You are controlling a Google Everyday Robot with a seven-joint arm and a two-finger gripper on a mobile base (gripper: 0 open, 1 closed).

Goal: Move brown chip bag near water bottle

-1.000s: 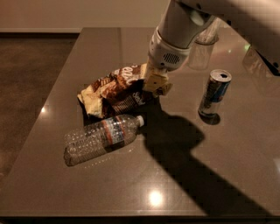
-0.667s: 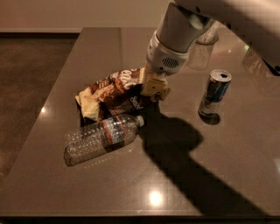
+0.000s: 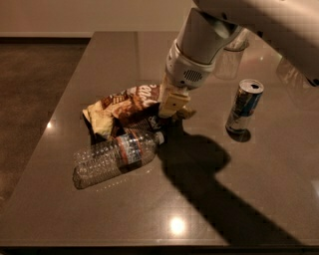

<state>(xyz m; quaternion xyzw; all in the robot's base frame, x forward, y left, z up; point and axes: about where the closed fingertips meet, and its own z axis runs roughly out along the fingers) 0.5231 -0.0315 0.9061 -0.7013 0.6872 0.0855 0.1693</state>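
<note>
Brown chip bag (image 3: 124,105) slid toward water bottle (image 3: 115,157); end effector (image 3: 174,110) tilted onto it.

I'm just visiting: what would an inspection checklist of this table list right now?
Surface: dark glossy table, light glints on it.
Job's things: brown chip bag crumpled, just behind the water bottle, which lies on its side.
Clutter: drink can upright at right; glass tumbler at back.
Grippers: hand at the bag's right end, low over the table.
Cables: nothing seen.
Surroundings: dark floor left, pale wall behind.
</note>
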